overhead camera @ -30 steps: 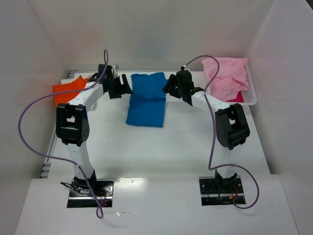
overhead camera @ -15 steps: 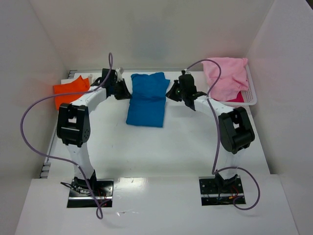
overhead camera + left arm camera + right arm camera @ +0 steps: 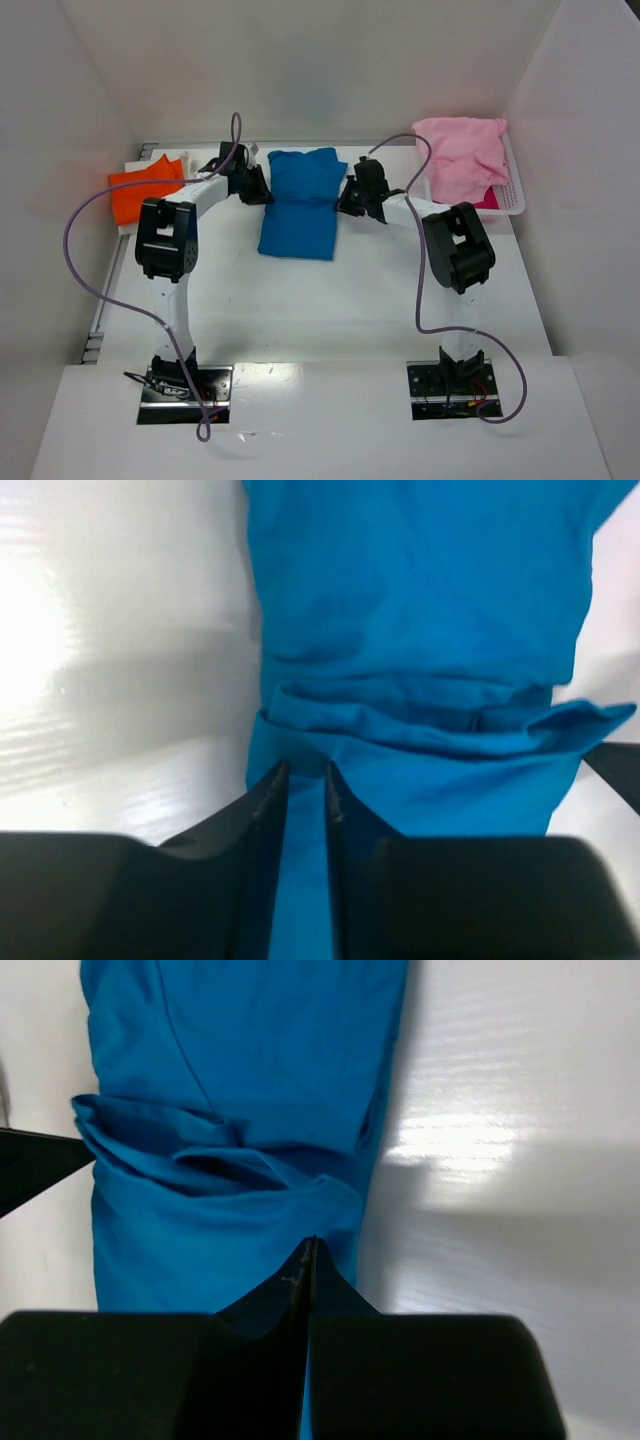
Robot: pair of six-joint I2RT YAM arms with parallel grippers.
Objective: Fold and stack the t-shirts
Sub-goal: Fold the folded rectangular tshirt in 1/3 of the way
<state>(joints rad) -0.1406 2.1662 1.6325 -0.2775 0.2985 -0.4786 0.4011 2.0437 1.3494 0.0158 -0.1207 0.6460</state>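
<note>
At the desk's [image 3: 380,290] 12 o'clock, the blue t-shirt [image 3: 300,210] is being pinched. Both jaws are being clenched on it.

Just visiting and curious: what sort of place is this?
Likely a robot training booth: white walls enclose a table, two arms are bolted to it, and a blue t-shirt lies between them.

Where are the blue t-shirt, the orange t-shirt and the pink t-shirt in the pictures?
blue t-shirt [image 3: 300,207], top external view, middle of the folded cloth
orange t-shirt [image 3: 136,192], top external view, its middle
pink t-shirt [image 3: 462,160], top external view, its crumpled middle
</note>
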